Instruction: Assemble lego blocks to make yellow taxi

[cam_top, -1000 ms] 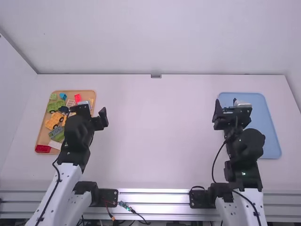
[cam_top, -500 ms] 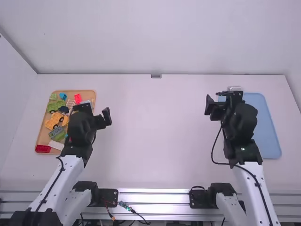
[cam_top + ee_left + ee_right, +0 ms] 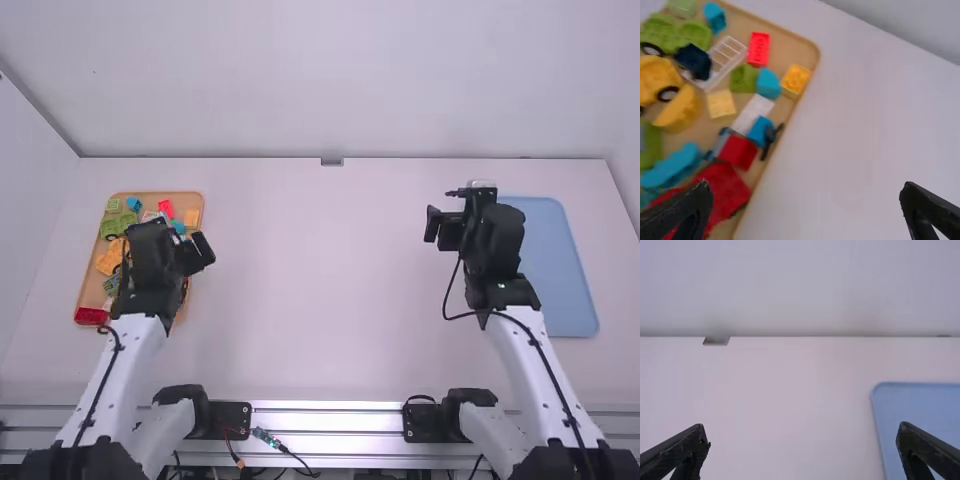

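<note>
Both arms extended up-table, wrists well apart. Left gripper pitched downward, fingers spread wide. Right gripper levelled more forward, fingers likewise parted.

2 trays on the table, well apart: left tray, right tray. Left one holds the blocks. Its near-left corner: corner brick. Left side: wheeled piece. Far half: lattice frame, top brick right of it, edge brick further right, by the rim.
</note>
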Tool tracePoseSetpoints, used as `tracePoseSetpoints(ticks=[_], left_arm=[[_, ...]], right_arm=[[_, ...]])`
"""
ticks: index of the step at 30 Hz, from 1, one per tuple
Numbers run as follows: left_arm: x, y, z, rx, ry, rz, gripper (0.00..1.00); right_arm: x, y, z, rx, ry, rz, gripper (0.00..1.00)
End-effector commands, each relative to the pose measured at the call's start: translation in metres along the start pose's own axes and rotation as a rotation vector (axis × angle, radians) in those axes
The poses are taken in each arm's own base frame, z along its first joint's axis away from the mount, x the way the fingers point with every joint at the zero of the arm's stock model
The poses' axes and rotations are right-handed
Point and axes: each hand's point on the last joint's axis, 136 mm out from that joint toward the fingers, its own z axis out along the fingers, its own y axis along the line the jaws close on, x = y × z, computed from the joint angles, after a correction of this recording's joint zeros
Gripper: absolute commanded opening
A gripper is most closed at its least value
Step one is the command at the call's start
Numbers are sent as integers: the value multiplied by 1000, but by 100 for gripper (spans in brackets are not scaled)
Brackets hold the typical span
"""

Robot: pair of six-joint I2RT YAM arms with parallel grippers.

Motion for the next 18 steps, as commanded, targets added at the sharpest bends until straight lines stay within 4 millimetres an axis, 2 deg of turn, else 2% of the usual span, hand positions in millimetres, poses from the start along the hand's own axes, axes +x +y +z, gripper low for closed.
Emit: tracePoseSetpoints(ticks=[1, 9, 11, 14, 18], left_arm=[[-31, 12, -4, -59, -2, 29, 99], [-34, 42, 2, -165, 219, 123, 99], [-37, 46, 5, -179, 230, 136, 99], [-50, 65, 15, -246, 255, 175, 99], [-58, 71, 22, -260, 288, 185, 99]], right_arm=[[-8, 1, 5, -2, -4, 2, 99], [13, -1, 22, -1, 67, 7, 99], [11, -1, 22, -1, 62, 7, 99], [8, -1, 23, -1, 50, 6, 99], [9, -1, 23, -2, 51, 6, 99]])
